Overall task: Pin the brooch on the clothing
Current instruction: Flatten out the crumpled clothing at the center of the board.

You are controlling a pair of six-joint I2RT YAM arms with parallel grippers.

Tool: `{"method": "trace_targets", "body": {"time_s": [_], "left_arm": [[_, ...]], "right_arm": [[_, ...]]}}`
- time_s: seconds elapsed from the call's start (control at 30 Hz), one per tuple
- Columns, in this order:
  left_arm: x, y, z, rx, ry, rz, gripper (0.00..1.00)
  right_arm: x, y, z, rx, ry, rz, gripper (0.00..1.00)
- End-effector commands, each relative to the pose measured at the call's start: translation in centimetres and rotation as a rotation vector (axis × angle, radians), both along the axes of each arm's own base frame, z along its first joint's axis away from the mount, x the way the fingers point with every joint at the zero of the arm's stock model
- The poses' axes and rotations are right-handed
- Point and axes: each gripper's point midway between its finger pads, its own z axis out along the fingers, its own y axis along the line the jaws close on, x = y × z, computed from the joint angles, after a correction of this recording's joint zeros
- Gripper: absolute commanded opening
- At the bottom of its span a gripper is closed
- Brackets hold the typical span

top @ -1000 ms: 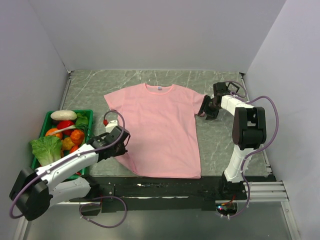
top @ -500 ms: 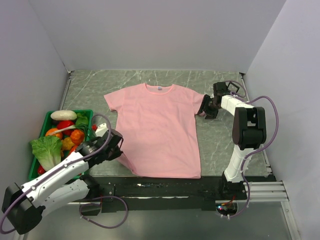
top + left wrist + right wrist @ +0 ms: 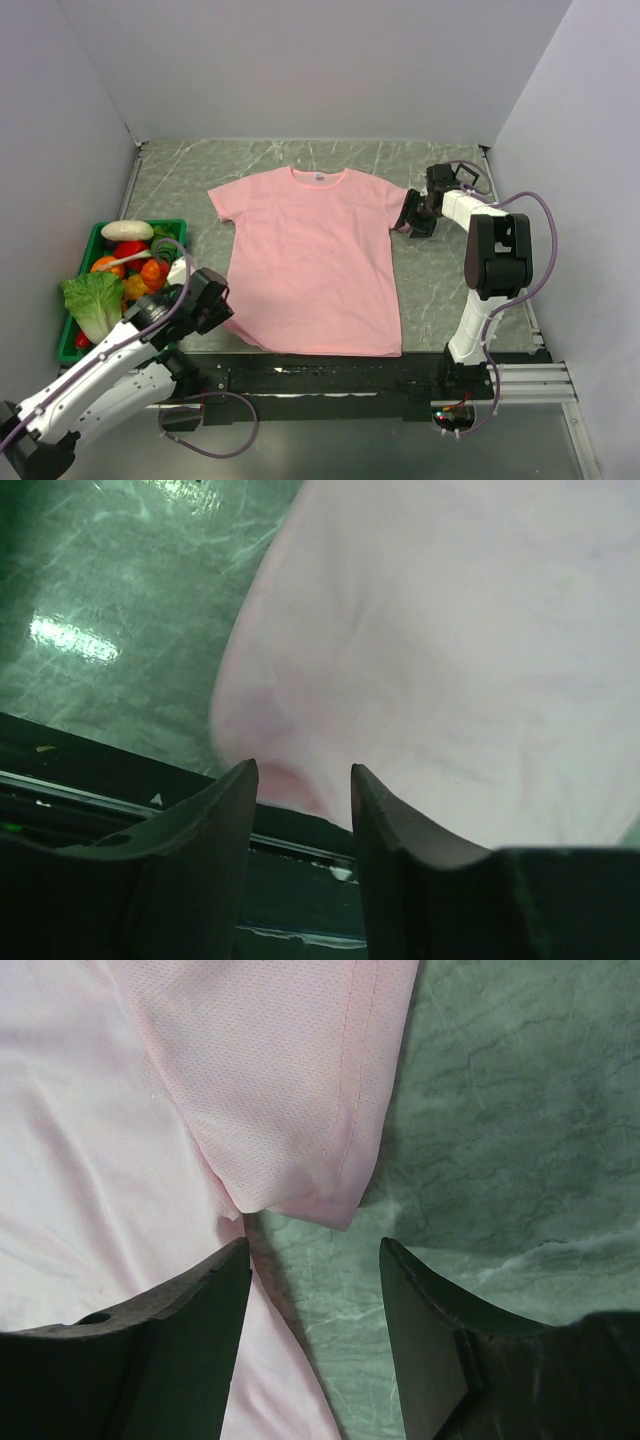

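The light pink T-shirt [image 3: 310,250] lies flat on the marble table, neck label at the far side. The brooch does not show in any view. My left gripper [image 3: 224,304] sits at the shirt's near left hem corner. In the left wrist view [image 3: 303,770] its jaws are open and empty, with the pink hem [image 3: 450,630] just beyond the tips. My right gripper [image 3: 410,218] is low at the shirt's right sleeve. In the right wrist view [image 3: 315,1245] it is open and empty, straddling the armpit where the sleeve [image 3: 290,1090] meets the body.
A green basket [image 3: 100,228] of toy vegetables, with lettuce [image 3: 92,300], stands at the left beside my left arm. A black rail [image 3: 330,375] runs along the near table edge and also shows in the left wrist view [image 3: 90,770]. Grey walls close in three sides.
My left arm has pulled back toward the near left, from the shirt's left side to its near hem corner. The right arm has not moved, but the shirt's near left corner has shifted outward to the near left.
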Motion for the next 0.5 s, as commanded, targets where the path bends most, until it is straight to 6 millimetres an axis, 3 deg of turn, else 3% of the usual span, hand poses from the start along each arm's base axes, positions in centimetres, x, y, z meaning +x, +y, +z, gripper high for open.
{"method": "trace_targets", "body": {"time_s": [0.0,0.07,0.17,0.4,0.47], "left_arm": [[-0.1,0.8,2.4,-0.028,-0.049,0.052,0.51],[0.4,1.0,3.0,-0.012,-0.077,0.047,0.58],[1.7,0.4,4.1,0.013,-0.119,-0.001,0.59],[6.6,-5.0,3.7,0.053,-0.135,-0.204,0.60],[8.6,-6.7,5.5,0.054,-0.204,-0.271,0.62]], "right_arm": [[1.2,-0.7,0.3,-0.022,-0.039,-0.003,0.61],[1.2,-0.7,0.5,-0.022,-0.042,-0.003,0.61],[1.1,-0.7,0.7,-0.024,-0.051,-0.003,0.61],[0.8,-1.0,2.3,-0.041,-0.080,-0.004,0.61],[0.6,-1.0,3.2,-0.042,-0.095,0.003,0.61]]}}
